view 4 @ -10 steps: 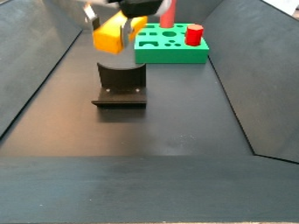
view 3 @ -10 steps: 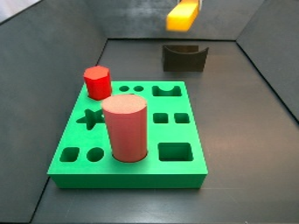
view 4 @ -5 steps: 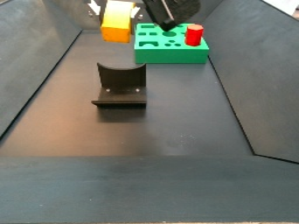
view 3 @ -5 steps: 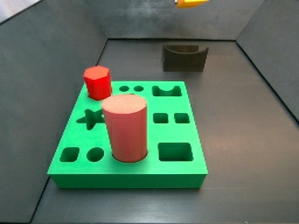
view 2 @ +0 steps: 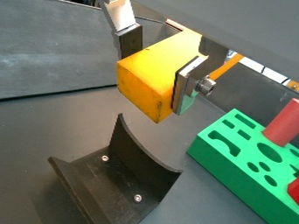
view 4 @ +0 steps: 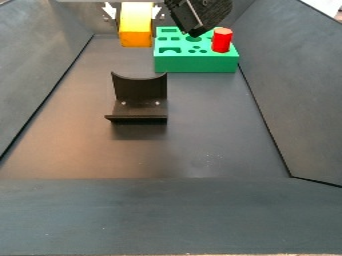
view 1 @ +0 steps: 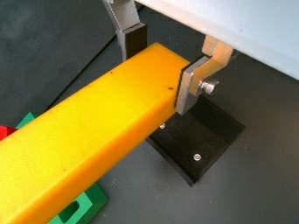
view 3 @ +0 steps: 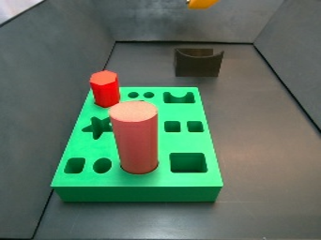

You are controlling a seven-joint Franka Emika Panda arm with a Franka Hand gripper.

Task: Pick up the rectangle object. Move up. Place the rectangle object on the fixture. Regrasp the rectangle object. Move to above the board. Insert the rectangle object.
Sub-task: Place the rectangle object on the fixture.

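Observation:
My gripper (view 1: 162, 68) is shut on the orange-yellow rectangle object (view 1: 93, 131), holding it near one end, high above the floor. It shows in both wrist views, also as a block with a square end face (view 2: 158, 77). In a side view the rectangle object (view 4: 135, 24) hangs above and behind the dark fixture (view 4: 136, 98), with the gripper (view 4: 150, 14) at the frame's top. In a side view only its lower tip (view 3: 201, 3) shows at the top edge, above the fixture (view 3: 198, 62). The fixture's curved notch (view 2: 117, 171) lies below the block. The green board (view 3: 141, 141) lies apart.
A tall red cylinder (view 3: 134, 138) and a small red hexagonal peg (view 3: 104, 89) stand in the board. The board (view 4: 195, 50) sits at the far end of the dark walled trough, beyond the fixture. Sloped grey walls (view 4: 40, 90) run along both sides.
The gripper has risen with the rectangle object: a second ago it already hung high above the fixture, now it is nearly out of the top of both side views.

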